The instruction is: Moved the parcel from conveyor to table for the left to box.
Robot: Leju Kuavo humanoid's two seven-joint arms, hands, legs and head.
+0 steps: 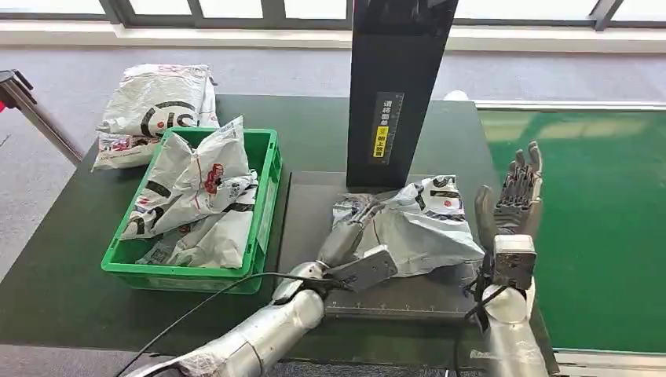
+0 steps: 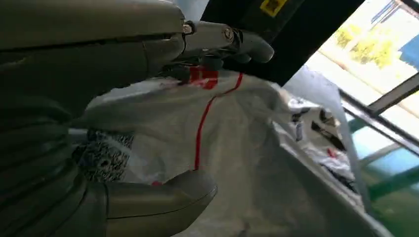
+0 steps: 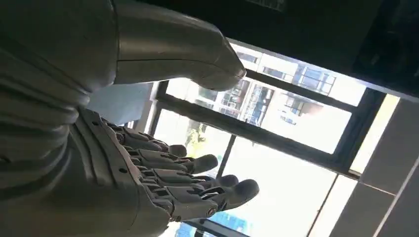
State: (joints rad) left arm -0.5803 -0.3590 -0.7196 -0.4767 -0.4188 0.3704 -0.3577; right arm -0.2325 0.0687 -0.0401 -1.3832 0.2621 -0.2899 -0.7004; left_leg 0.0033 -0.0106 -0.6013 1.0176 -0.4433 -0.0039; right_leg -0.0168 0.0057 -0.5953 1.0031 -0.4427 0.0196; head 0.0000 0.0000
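Observation:
The white crumpled parcel [image 1: 428, 228] lies on a grey plate [image 1: 393, 297] in the middle of the dark table [image 1: 63, 267], just in front of a black upright post [image 1: 397, 86]. My left hand [image 1: 345, 236] reaches onto the parcel's left end. In the left wrist view the parcel [image 2: 237, 148] sits between the fingers [image 2: 237, 39] and the thumb [image 2: 163, 197], but my left hand [image 2: 99, 54] is open and does not grip it. My right hand [image 1: 514, 200] is raised just right of the parcel with fingers spread, holding nothing. The right hand [image 3: 123, 163] faces windows in its wrist view.
A green crate [image 1: 267, 196] holding several white parcels stands left of the plate. Another parcel [image 1: 157, 106] lies on the table behind the crate. The green conveyor belt [image 1: 597, 220] runs along the right side. A metal stand [image 1: 31, 110] is at far left.

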